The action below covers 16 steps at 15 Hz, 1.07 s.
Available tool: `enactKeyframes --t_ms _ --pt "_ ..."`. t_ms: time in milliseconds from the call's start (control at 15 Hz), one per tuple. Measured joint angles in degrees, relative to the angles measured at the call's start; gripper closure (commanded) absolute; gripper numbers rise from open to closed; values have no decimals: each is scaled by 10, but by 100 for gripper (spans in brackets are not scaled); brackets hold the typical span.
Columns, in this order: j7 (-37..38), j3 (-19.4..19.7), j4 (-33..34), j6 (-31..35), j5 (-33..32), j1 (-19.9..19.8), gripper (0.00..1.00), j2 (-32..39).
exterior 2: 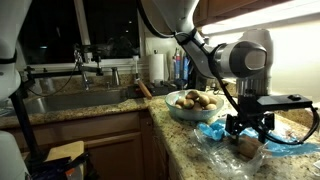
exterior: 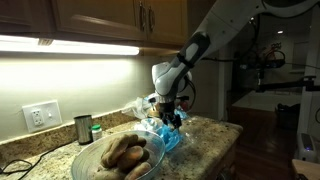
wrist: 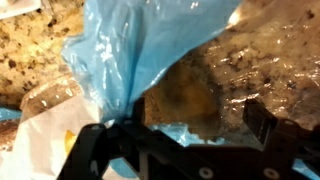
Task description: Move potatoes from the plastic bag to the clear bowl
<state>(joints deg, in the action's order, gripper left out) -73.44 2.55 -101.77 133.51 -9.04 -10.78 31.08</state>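
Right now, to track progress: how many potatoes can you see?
About 7 potatoes: about six piled in the clear bowl, one inside the plastic bag beneath the tool. Others may lie hidden in the bag or pile.

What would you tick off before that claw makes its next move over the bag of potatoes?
1. The claw is open: ok, fingers spread wide in the wrist view.
2. The claw is over the bag: ok.
3. A potato lies under the claw: ok, a brown lump shows below the fingers.
4. Plastic is out of the grip: not ok, a blue fold drapes by one finger.
5. The bowl is beside the bag: ok, it holds several potatoes.
6. The potato can be lifted free of the plastic: cannot tell.
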Motion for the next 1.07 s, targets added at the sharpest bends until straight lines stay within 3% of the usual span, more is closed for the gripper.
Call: enactKeyframes --t_ms 867,933,1067 --pt "-5 -5 29 -3 14 -8 0 29" --pt "-5 -5 30 -3 14 -8 25 29" --pt "-5 -5 32 -4 14 -8 33 29"
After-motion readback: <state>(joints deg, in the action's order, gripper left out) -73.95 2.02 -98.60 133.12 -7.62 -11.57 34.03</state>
